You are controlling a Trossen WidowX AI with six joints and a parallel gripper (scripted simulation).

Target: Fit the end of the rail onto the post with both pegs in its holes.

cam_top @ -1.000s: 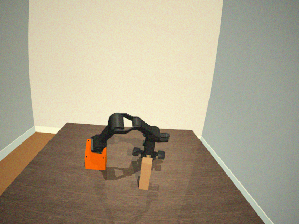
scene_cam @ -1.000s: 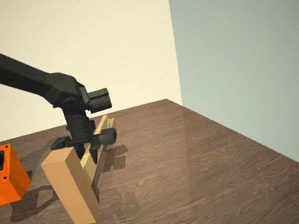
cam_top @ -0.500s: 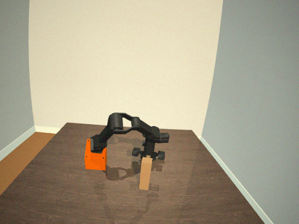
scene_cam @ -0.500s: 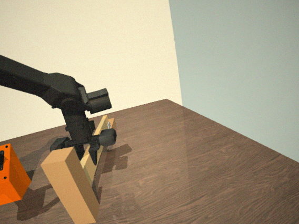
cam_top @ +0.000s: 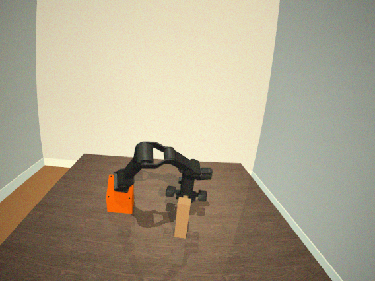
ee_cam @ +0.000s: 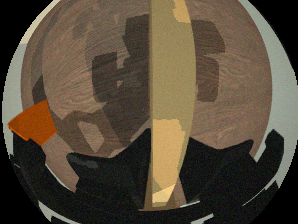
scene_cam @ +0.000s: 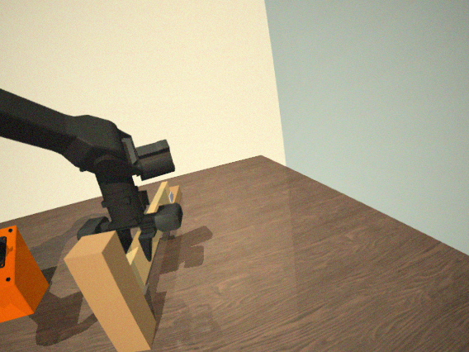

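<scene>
Gripping the rail between closed fingers just behind the post, apparently aligning holes with hidden pegs, next needing level height, then a straight push postward beyond the fingertips, far end staying bracketed.

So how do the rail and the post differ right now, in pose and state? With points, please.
The rail (scene_cam: 140,264) (ee_cam: 172,75) runs lengthwise away from the post (cam_top: 182,219) (scene_cam: 109,289), which stands upright on the table (cam_top: 251,237) (scene_cam: 330,248) (ee_cam: 240,90). The rail is clamped in the gripper (scene_cam: 138,253) (ee_cam: 165,145); nothing grips the post. The rail looks paler and yellower, the post a warmer tan. Both look like plain wood with flat sides.
</scene>
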